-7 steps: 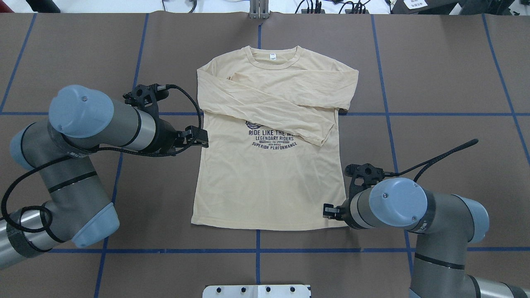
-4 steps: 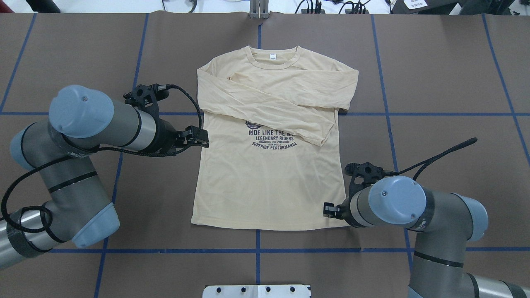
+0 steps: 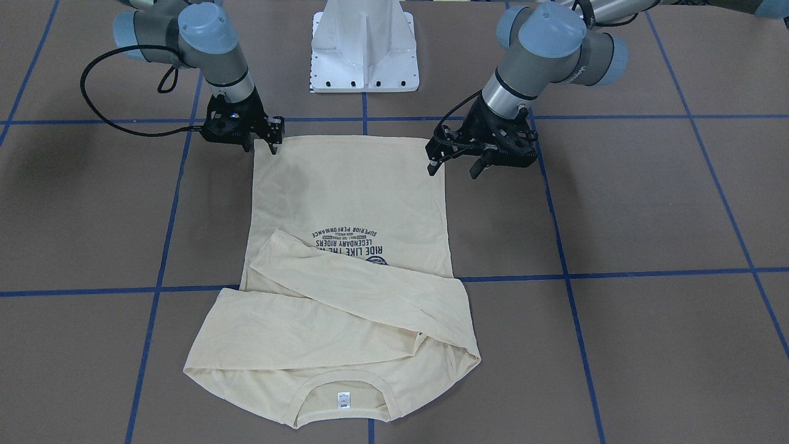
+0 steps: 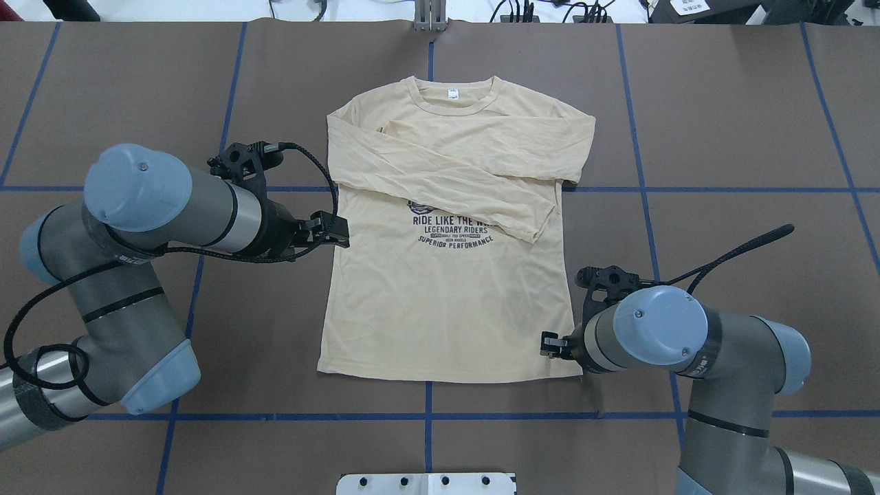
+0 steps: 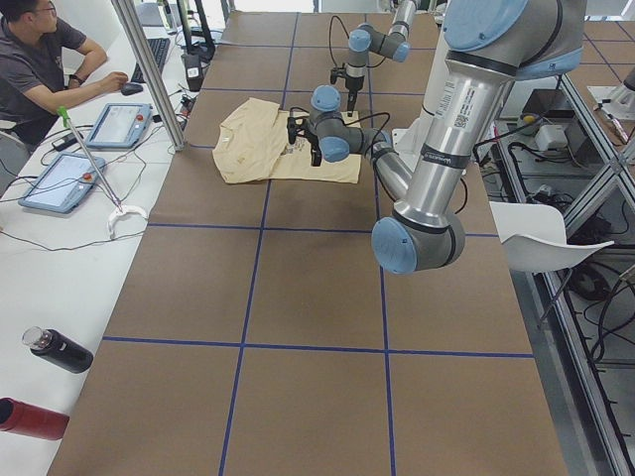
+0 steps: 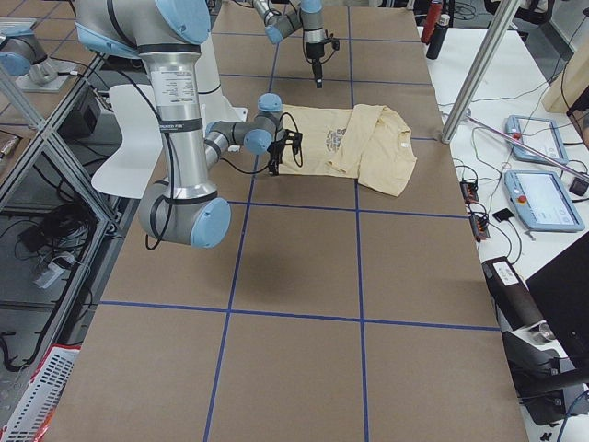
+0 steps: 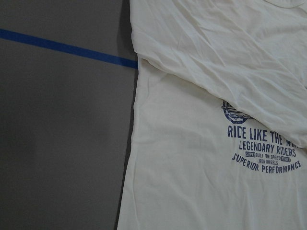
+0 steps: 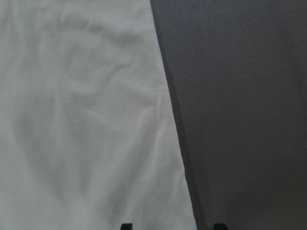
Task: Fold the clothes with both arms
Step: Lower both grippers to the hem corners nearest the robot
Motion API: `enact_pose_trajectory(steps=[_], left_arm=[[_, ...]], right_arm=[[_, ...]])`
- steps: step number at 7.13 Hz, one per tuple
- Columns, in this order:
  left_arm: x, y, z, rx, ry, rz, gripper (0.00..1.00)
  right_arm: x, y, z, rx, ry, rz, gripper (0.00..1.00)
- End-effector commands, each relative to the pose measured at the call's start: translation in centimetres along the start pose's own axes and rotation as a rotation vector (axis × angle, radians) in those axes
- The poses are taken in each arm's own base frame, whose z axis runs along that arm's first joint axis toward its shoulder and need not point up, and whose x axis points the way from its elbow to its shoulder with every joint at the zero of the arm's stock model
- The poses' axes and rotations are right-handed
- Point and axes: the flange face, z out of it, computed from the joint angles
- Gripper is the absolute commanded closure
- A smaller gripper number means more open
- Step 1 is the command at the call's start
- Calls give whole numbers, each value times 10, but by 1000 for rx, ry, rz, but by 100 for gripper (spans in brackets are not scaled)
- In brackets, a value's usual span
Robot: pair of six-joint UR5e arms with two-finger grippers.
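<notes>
The cream-yellow T-shirt (image 4: 440, 302) lies flat, front up, on the brown table, its neck label at the far end. Both sleeves are folded across the chest and partly cover the navy print (image 4: 452, 230). My left gripper (image 4: 338, 232) hovers open at the shirt's left side edge, level with the print; in the front-facing view its fingers (image 3: 433, 165) stand spread. My right gripper (image 4: 548, 344) is open at the hem's right corner. In the right wrist view its tips (image 8: 172, 226) straddle the shirt's side edge (image 8: 168, 120). Neither gripper holds cloth.
The white pedestal base (image 3: 363, 49) stands behind the hem, between the arms. Blue tape lines (image 4: 687, 189) grid the table. Beyond the table's far edge a person (image 5: 40, 59) sits at a desk with control tablets (image 5: 119, 124), and a metal pole (image 5: 149, 69) rises nearby.
The left gripper has edged slightly toward the shirt's side. The right arm has shifted a little, with its gripper still at the hem corner. The shirt has not moved.
</notes>
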Motion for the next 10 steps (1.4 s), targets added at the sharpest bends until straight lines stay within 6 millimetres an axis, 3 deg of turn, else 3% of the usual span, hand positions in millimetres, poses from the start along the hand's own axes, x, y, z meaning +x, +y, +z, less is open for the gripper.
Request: enact_pose_trajectory(steps=[1, 2, 3, 4, 8, 9, 10], left_arm=[[0, 4, 3, -6, -2, 1, 1], [0, 4, 3, -6, -2, 1, 1], [0, 4, 3, -6, -2, 1, 1], [0, 4, 3, -6, -2, 1, 1], [-2, 8, 6, -14, -8, 0, 1], [-1, 18, 13, -21, -22, -6, 2], [-1, 45, 36, -19, -89, -45, 2]], right_arm=[[-1, 2, 1, -14, -1, 0, 49], [-2, 2, 0, -15, -4, -1, 76], [-2, 2, 1, -17, -3, 0, 95], [-1, 1, -2, -16, -5, 3, 100], [-4, 0, -13, -7, -32, 12, 100], [-6, 0, -17, -4, -44, 11, 100], [-9, 0, -22, -2, -54, 12, 100]])
